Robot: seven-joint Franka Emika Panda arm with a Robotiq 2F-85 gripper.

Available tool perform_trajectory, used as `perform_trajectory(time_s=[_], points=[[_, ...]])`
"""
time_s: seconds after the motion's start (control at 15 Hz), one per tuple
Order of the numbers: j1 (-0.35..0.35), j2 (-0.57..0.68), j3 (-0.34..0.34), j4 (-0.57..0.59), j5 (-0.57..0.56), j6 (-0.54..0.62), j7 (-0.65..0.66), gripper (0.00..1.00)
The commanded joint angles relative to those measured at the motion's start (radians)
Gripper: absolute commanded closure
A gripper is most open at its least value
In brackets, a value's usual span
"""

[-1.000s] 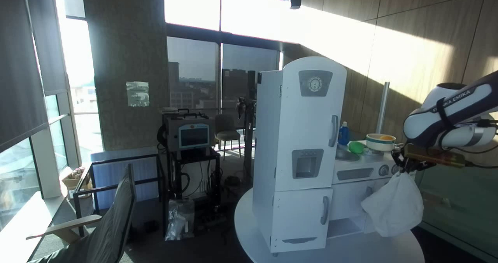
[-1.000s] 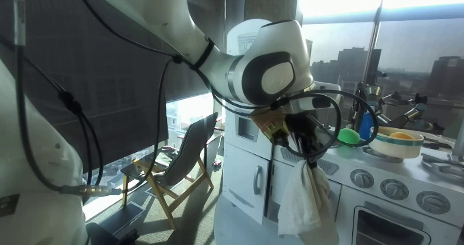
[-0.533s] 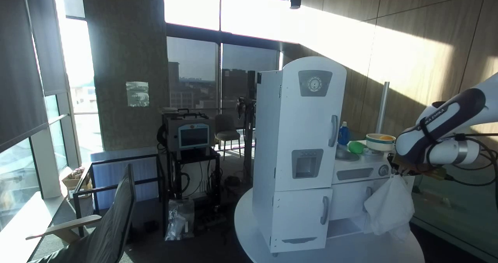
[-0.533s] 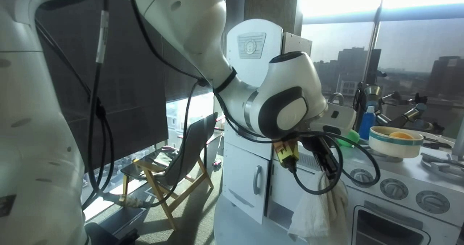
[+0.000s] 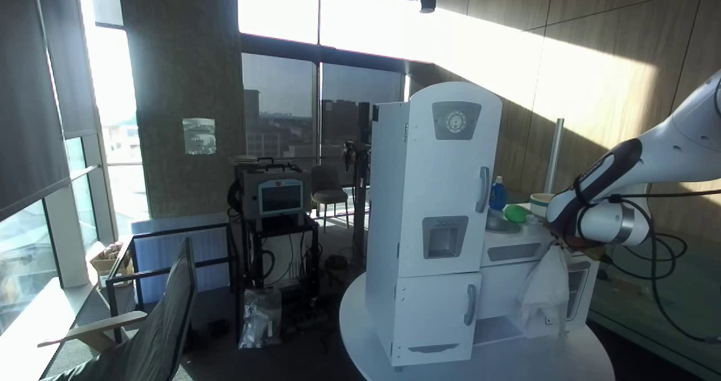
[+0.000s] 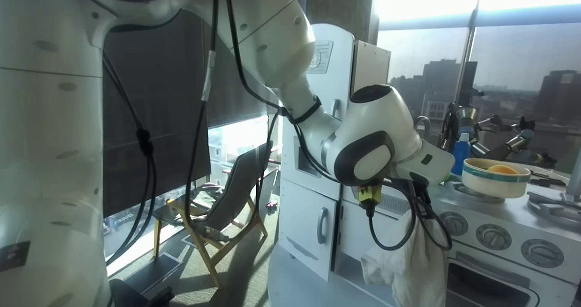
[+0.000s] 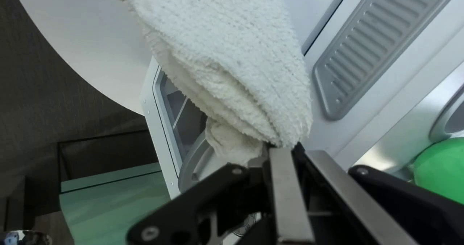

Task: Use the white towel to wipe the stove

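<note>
Stove (image 6: 508,259): one, low, white, at the lower right of the frame in an exterior view. By the look of it, wiping has not begun; the cloth must first be raised above the stove's top.

Towel (image 6: 415,261): one, white, rough-napped. Location: hanging in the air before the stove's front, lower right in both exterior views; whether it brushes the front cannot be told. Handling, as judged: light, soft, limp, not fragile, little given to slipping; likely to swing and trail. Place of hold: the gathered narrow end, sound for carrying; a hold nearer the middle would probably press more cloth flat. Direction: in both exterior views the long axis stands near upright, narrow end up, loose end down. In the wrist view it runs aslant, from a little right of and below centre, up and leftward past the top edge.

Gripper (image 7: 295,149): one, narrow, pinching the towel's gathered end, just below and right of centre in the wrist view.
</note>
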Motion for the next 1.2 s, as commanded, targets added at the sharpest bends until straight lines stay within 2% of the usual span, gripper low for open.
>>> perform_trajectory(time_s=[0.0,0.4,0.73,1.13], points=[[0.01,0.114,-0.032,0.098,0.022,0.038,0.111,0.95],[0.061,0.244,-0.101,0.176,0.03,0.033,0.28,0.95],[0.111,0.307,-0.167,0.227,0.028,0.026,0.393,0.95],[0.235,0.297,-0.352,0.249,0.0,0.05,0.464,0.96]])
